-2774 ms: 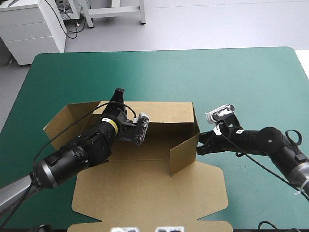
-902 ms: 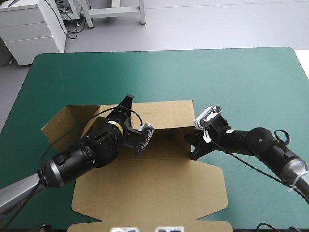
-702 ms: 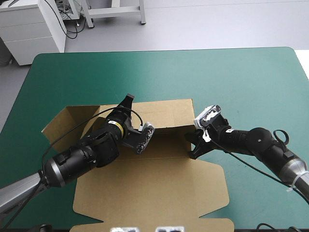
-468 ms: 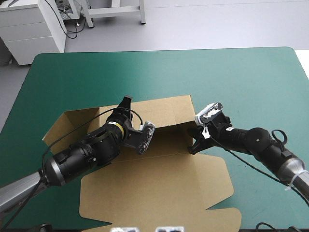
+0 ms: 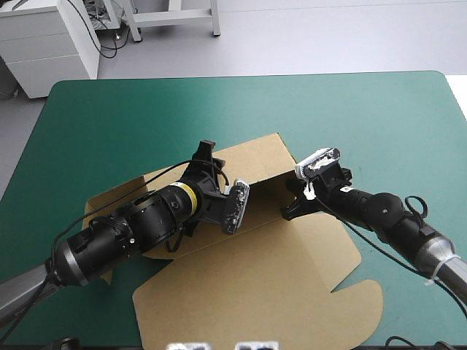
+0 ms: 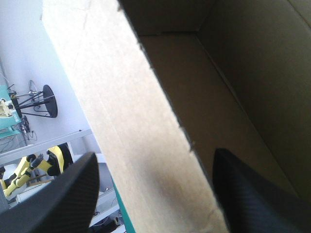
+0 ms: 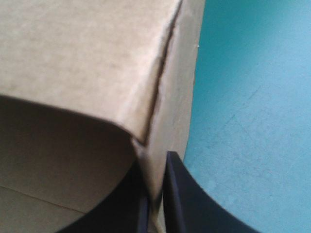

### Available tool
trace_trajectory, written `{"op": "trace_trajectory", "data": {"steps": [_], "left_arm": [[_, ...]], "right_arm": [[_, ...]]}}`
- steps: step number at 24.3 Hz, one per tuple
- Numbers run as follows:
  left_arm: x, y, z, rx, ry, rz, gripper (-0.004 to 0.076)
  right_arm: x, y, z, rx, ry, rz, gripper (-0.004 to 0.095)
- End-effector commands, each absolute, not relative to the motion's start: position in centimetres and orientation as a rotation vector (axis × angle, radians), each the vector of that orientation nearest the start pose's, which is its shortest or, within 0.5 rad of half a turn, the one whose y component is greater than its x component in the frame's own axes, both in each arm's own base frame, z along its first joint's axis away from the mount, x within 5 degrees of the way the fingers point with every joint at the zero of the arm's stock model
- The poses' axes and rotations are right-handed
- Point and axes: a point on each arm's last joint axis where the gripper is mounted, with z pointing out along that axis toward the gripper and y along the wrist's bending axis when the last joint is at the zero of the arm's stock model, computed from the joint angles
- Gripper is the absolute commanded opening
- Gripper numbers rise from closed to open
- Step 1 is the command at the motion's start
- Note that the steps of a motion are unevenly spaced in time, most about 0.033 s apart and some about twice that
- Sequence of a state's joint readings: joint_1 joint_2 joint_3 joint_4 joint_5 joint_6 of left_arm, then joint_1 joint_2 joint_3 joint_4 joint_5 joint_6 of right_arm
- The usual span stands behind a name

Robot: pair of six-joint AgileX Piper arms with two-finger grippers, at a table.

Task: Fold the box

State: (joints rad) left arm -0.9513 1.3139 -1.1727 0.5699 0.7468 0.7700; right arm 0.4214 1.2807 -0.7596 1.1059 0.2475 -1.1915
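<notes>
Entry: box fold, in progress.

Box (image 5: pixel 248 292): brown board, centre to lower right of the high view, lying skewed on the teal-green cover (image 5: pixel 109 109). The broad lid panel lies flat toward the lower right. The rear wall (image 5: pixel 252 157) is raised, and its long axis runs diagonally from centre-left up to the upper centre of the frame.

Left gripper (image 5: pixel 206 151): sits over the top rim of the rear wall, centre of the high view. In its wrist view (image 6: pixel 155 153) the black fingers (image 6: pixel 53 194) stand wide apart, with the wall's edge rising between them. One is outside the wall and the other inside the tray. Jaws released, straddling and not pinching.

Right gripper (image 5: pixel 292 208): at the right-hand end of the rear wall, just right of frame centre. In its wrist view (image 7: pixel 154 194) the fingers are all but together, clenched on the thin edge of the side wall (image 7: pixel 170 97) at the corner.

Judgement: walls are up and not yet locked, so the fold is perhaps half done. The next move turns on the rear wall lying directly between the left jaws, parallel to them, so closing alone would take it. The right arm is nearer the corner and anchors it. Risk: the skewed sheet sliding further.
</notes>
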Motion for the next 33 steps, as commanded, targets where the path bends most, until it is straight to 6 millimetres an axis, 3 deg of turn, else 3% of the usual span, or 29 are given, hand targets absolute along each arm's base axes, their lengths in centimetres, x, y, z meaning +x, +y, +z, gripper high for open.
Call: {"op": "trace_trajectory", "data": {"steps": [1, 9, 16, 19, 21, 24, 26, 29, 33], "left_arm": [[18.3, -20.3, 39.4, 1.794, 1.183, 0.551, 0.0482], [16.8, -18.7, 41.5, 1.718, 1.205, 0.459, 0.0482], [14.4, -18.1, 43.4, 1.693, 1.076, 0.476, 0.0464], [13.9, -17.5, 44.4, 1.669, 1.022, 0.525, 0.0333], [13.5, -16.7, 45.8, 1.619, 1.011, 0.523, 0.0012], [13.4, -15.6, 47.6, 1.584, 1.048, 0.547, 0.0017], [14.4, -14.4, 48.3, 1.549, 1.159, 0.616, 0.0017], [17.5, -11.5, 48.8, 1.437, 1.414, 0.675, 0.0017], [20.8, -7.1, 47.6, 1.227, 1.747, 0.463, 0.0017]], "right_arm": [[24.1, 12.5, 29.4, -0.581, 1.947, 0.394, -0.0019], [25.1, 12.3, 30.1, -0.515, 1.92, 0.345, -0.0019], [27.5, 13.4, 31.2, -0.494, 1.906, 0.366, -0.0019], [28.1, 13.7, 31.1, -0.498, 1.911, 0.369, -0.0019], [28.3, 13.7, 30.9, -0.499, 1.915, 0.356, -0.0019], [28.4, 13.3, 30.7, -0.508, 1.928, 0.359, -0.0019], [28.5, 13.0, 30.6, -0.517, 1.939, 0.367, -0.0019], [28.3, 12.9, 30.3, -0.61, 1.954, 0.365, -0.0019], [28.0, 13.1, 30.2, -0.638, 1.966, 0.381, -0.0019]]}}
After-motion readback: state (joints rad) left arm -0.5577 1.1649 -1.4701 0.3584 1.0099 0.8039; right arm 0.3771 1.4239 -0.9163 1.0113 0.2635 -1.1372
